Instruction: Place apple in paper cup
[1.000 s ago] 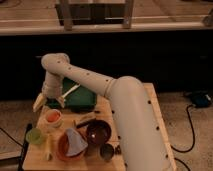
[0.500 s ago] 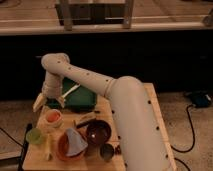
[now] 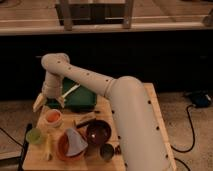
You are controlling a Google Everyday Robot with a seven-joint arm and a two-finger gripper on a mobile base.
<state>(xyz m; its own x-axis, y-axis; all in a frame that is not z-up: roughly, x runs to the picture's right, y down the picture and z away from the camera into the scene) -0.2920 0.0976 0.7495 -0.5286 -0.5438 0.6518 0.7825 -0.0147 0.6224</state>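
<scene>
The paper cup (image 3: 52,121) is short and white and stands on the left part of the wooden table (image 3: 150,107). The orange-red apple (image 3: 52,116) sits in the cup's mouth. My gripper (image 3: 49,104) hangs just above and behind the cup, at the end of the white arm (image 3: 115,100) that reaches in from the lower right. Its two pale fingers (image 3: 38,104) are spread apart and hold nothing. The gripper is clear of the apple.
A dark green box (image 3: 79,97) lies behind the gripper. A yellow-green cup (image 3: 34,135) stands at the left. An orange bowl with grey-blue cloth (image 3: 70,144), a dark brown bowl (image 3: 98,132) and a small grey metal cup (image 3: 106,151) are at the front.
</scene>
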